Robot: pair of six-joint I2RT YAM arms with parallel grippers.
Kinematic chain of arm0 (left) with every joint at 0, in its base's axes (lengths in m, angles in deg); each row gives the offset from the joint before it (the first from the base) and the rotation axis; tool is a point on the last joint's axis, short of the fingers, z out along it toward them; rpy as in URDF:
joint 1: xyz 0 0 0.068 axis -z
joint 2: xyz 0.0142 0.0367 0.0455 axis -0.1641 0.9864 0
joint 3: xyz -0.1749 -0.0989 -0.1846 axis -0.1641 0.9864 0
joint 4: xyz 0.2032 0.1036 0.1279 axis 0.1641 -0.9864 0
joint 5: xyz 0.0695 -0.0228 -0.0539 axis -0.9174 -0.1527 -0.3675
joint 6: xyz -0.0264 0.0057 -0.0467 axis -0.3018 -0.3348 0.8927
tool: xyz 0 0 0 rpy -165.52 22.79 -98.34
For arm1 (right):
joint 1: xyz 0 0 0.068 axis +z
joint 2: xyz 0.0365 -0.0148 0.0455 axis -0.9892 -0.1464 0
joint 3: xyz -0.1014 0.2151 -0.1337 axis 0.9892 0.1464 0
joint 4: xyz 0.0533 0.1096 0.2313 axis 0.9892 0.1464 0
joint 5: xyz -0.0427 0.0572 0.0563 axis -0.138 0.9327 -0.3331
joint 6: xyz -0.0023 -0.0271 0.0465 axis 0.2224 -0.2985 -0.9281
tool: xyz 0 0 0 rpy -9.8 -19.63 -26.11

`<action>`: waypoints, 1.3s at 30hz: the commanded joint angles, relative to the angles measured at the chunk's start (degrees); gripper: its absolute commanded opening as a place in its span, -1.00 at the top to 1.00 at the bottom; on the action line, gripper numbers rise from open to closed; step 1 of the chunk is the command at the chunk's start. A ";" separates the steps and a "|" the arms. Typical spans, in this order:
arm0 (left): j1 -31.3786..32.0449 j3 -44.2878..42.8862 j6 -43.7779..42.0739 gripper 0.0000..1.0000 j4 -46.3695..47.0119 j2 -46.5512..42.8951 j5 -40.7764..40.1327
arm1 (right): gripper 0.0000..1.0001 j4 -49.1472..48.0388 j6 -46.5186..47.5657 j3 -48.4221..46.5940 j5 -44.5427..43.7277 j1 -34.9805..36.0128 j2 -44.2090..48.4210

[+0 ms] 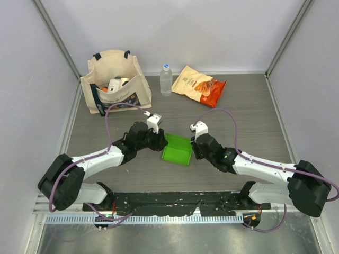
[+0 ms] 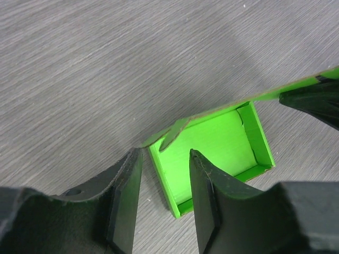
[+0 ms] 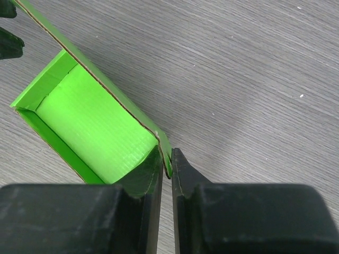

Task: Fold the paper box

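The paper box (image 1: 177,151) is a bright green shallow tray with raised walls, lying on the table between my two arms. My left gripper (image 1: 162,143) is at its left side. In the left wrist view the box (image 2: 217,143) shows one side wall standing between the spread fingers of the left gripper (image 2: 165,154), which is open and not clamping the wall. My right gripper (image 1: 194,149) is at the box's right side. In the right wrist view the right gripper (image 3: 167,159) is shut on the end of the tall long wall of the box (image 3: 90,121).
At the back of the table a cream tote bag (image 1: 114,82) holds several items. A clear water bottle (image 1: 166,79) stands right of it, and an orange snack bag (image 1: 199,84) lies further right. Metal frame posts rise at both back corners.
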 commanded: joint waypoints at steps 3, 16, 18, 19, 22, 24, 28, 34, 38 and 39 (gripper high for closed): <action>0.65 -0.87 -1.06 0.19 -0.56 -1.90 -1.46 | 0.74 -2.96 0.70 -2.02 0.22 -0.03 0.16; 1.54 -6.13 0.09 -0.25 -6.53 -1.11 -10.87 | 0.87 -1.47 2.81 -3.69 1.10 -0.03 0.42; 0.22 -6.23 -0.18 -0.26 -4.35 -1.02 -7.72 | 0.98 -0.41 4.55 -3.96 2.32 -0.03 1.13; -0.31 -5.88 -0.10 -0.26 -3.55 -1.10 -5.17 | 0.98 0.11 5.00 -4.48 3.20 -0.03 1.48; -3.21 -4.65 -0.36 -0.21 0.93 -0.58 3.51 | 0.98 1.87 7.37 -4.57 7.50 -0.03 2.27; -4.09 -5.43 -3.59 -0.20 -0.46 0.30 6.71 | 0.98 1.70 7.82 -4.22 9.80 -0.03 3.15; -4.09 -7.02 -9.14 -0.24 -6.00 0.65 5.40 | 0.98 2.05 7.12 -5.36 11.29 -0.03 3.06; -4.09 -6.67 -11.08 -0.06 -4.69 0.92 8.39 | 0.98 1.79 7.29 -5.63 11.74 -0.03 1.83; -4.09 -6.67 -11.08 0.14 -3.99 1.35 8.47 | 0.98 1.96 7.47 -5.98 11.82 -0.03 1.48; -4.09 -6.58 -10.99 0.21 -3.73 1.36 8.56 | 0.98 1.96 7.38 -5.98 11.47 -0.03 1.48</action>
